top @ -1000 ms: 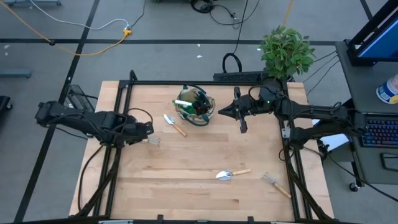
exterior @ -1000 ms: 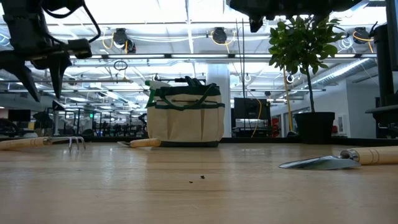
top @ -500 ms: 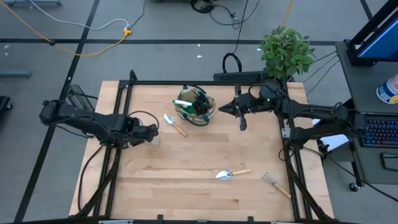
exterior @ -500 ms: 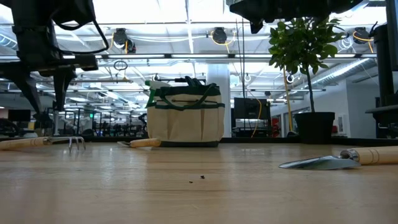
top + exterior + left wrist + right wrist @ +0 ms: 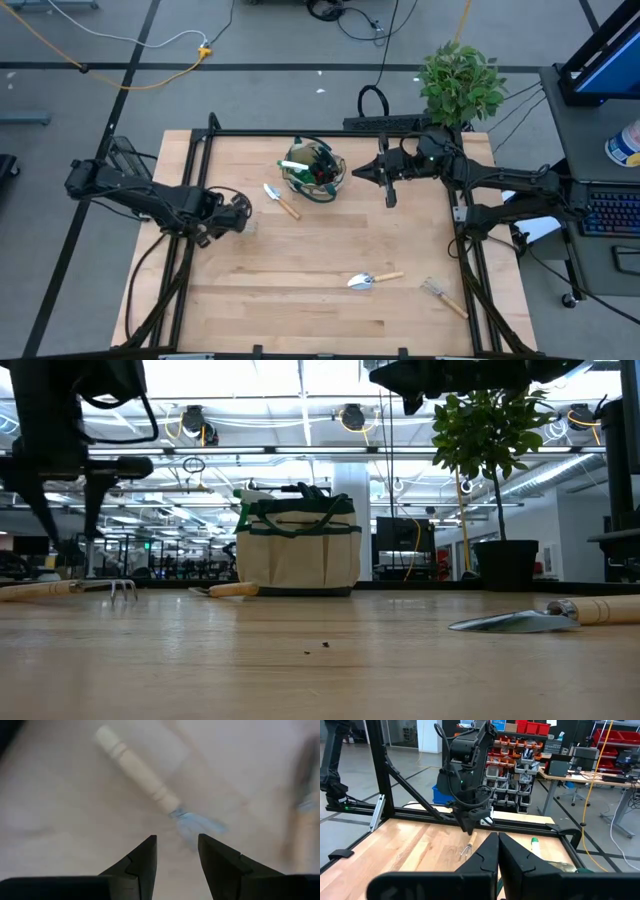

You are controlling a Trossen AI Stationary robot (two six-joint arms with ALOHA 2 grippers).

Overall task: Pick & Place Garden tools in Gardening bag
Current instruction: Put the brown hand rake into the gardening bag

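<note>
A small rake [image 5: 145, 775] with a pale wooden handle and metal tines lies flat on the table's left part. My left gripper [image 5: 176, 851] hangs open just above it, pointing down; in the low view it [image 5: 68, 532] is clear of the rake [image 5: 70, 588]. The beige, green-trimmed gardening bag [image 5: 313, 170] stands upright at the far middle with tools inside. A trowel [image 5: 281, 200] lies beside it. Another trowel [image 5: 372, 280] and a second rake [image 5: 443, 296] lie near the front right. My right gripper [image 5: 362, 177] is shut and level in the air, right of the bag.
A potted green plant [image 5: 460, 80] stands beyond the table's far right corner. The black frame rails [image 5: 300, 133] run along the table's far edge and sides. Bare wood [image 5: 300, 250] lies in the table's middle and front left.
My left gripper has sunk a little toward the rake and rolled about its own axis, so its fingers stand turned against before. The gap between them is unchanged. The rake and the other tools have stayed where they were.
</note>
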